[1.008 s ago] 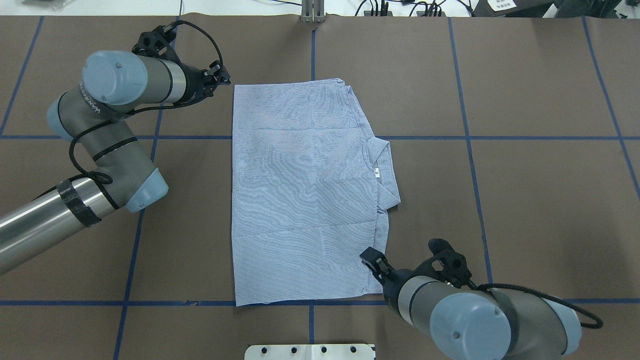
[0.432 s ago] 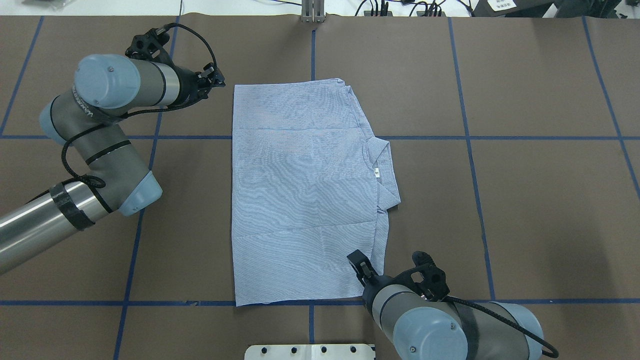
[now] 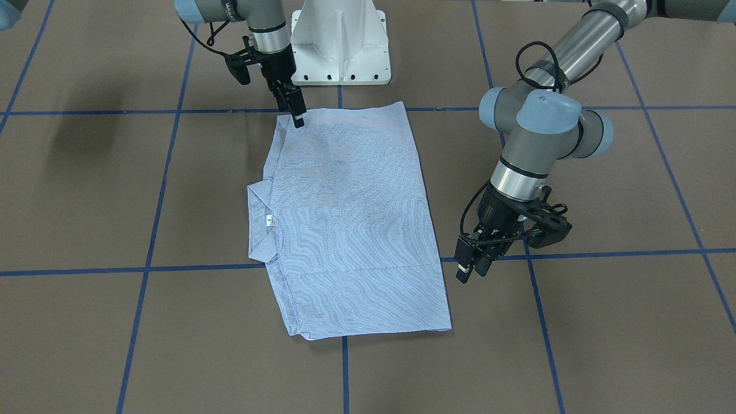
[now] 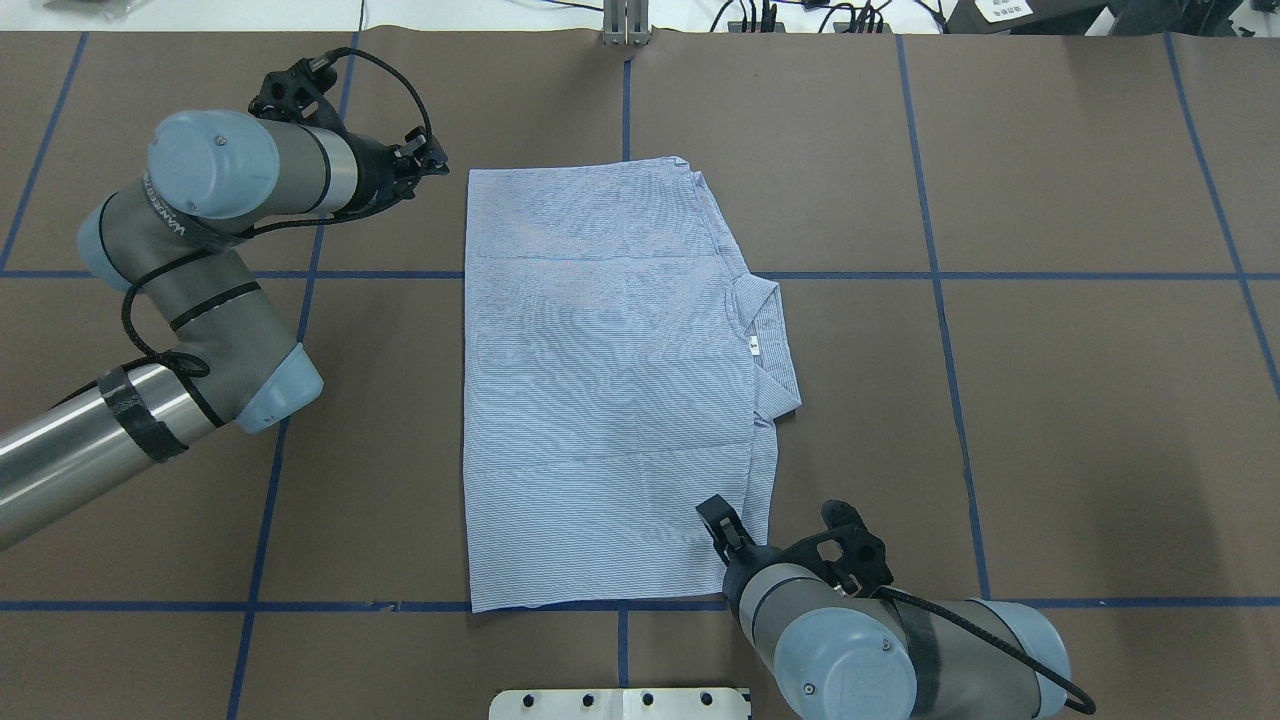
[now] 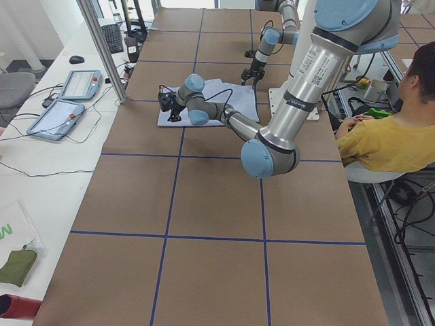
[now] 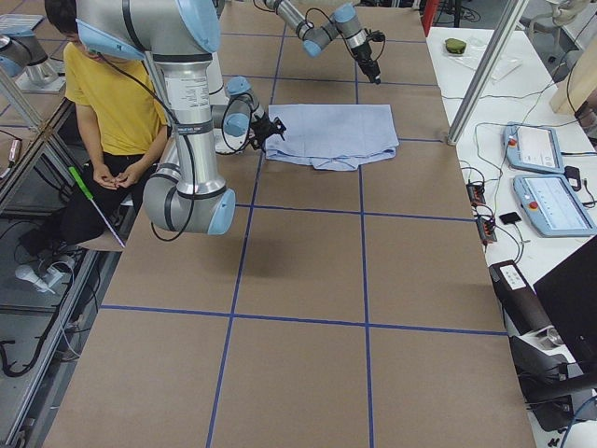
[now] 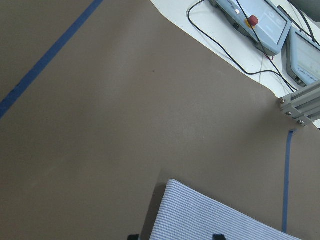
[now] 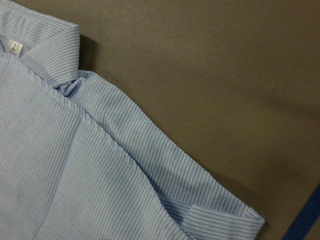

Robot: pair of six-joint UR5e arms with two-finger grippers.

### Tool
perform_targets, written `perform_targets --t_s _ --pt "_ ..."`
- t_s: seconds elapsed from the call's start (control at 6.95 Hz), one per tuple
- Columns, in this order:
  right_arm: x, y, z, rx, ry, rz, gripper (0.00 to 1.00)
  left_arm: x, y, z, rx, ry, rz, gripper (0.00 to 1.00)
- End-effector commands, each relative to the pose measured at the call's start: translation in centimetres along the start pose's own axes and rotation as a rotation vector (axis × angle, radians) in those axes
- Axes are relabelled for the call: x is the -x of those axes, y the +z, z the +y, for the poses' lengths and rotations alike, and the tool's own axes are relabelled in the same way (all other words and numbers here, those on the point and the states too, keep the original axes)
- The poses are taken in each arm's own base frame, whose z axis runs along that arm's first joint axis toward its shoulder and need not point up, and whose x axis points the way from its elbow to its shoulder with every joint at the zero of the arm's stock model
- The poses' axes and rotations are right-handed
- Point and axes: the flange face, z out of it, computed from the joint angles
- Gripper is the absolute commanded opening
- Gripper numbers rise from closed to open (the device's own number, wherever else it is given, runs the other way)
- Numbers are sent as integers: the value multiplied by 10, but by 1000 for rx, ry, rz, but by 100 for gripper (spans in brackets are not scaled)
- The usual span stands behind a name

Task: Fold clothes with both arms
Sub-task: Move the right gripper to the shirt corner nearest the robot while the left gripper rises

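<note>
The light blue striped shirt lies flat, folded into a rectangle, with its collar and white label on the right side. My left gripper hovers just off the shirt's far left corner, open with nothing held; the left wrist view shows the fingertips apart above that corner. My right gripper sits over the shirt's near right corner, by the folded shoulder. Its tip is at the cloth's edge, and I cannot tell whether its jaws are apart.
The brown table cover carries a grid of blue tape lines. The white pedestal base stands at the robot's edge of the table. A metal post stands at the far edge. Control tablets lie beyond the table's far side. A seated person is beside the robot.
The right gripper slid left along the shirt's near edge, onto the corner. The left arm drew back slightly to the left, away from the shirt. The shirt has not moved.
</note>
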Motion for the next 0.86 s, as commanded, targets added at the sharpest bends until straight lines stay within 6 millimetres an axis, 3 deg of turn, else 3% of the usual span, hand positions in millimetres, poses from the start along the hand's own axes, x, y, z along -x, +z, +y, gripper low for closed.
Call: perform_targets --t_s 0.0,0.72 --pt "1 2 -1 -4 12 1 96 -1 0 0 -1 -1 3 58" --pt "-3 9 0 -10 8 15 89 2 -2 -1 -2 -3 2 58"
